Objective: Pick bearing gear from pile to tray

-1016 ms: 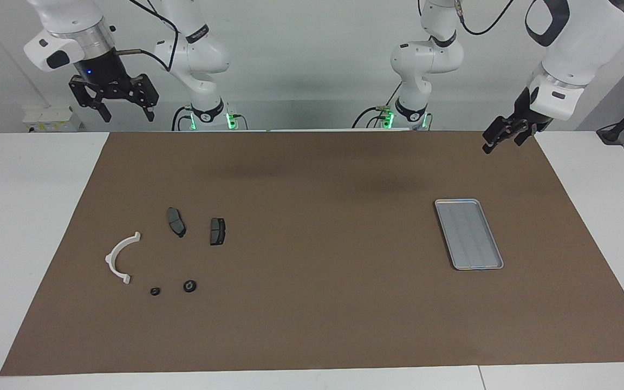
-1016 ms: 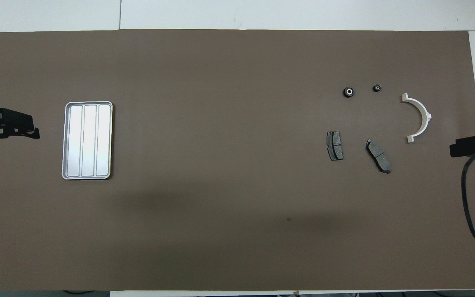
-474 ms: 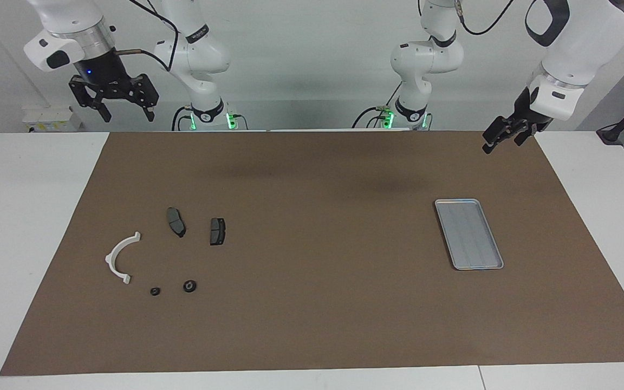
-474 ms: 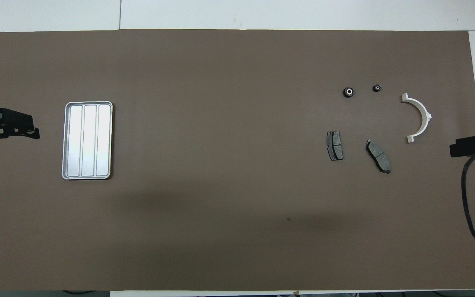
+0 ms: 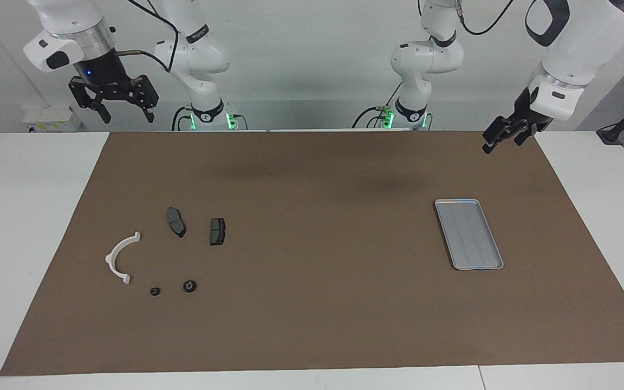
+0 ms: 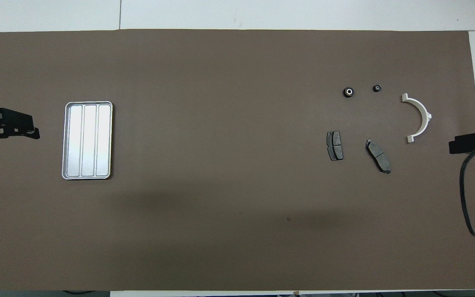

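The pile lies on the brown mat toward the right arm's end. It holds a white half-ring bracket (image 5: 119, 257), two dark brake pads (image 5: 176, 221) (image 5: 217, 231) and two small black round pieces. The bigger round piece (image 5: 189, 285) (image 6: 348, 92) has a bright centre. The smaller one (image 5: 154, 291) (image 6: 377, 88) lies beside it. The silver tray (image 5: 469, 234) (image 6: 87, 140) lies with nothing in it toward the left arm's end. My right gripper (image 5: 128, 115) (image 6: 466, 144) hangs open, high over the mat's edge by the bracket. My left gripper (image 5: 501, 143) (image 6: 6, 130) hangs open over the mat's edge beside the tray.
The brown mat (image 5: 323, 303) covers most of the white table (image 5: 25, 216). A black cable (image 6: 466, 198) loops down from the right arm over the mat's edge. Both arm bases (image 5: 209, 116) (image 5: 409, 116) stand at the robots' end of the table.
The right gripper has barely moved. The left arm, the parts and the tray have not moved.
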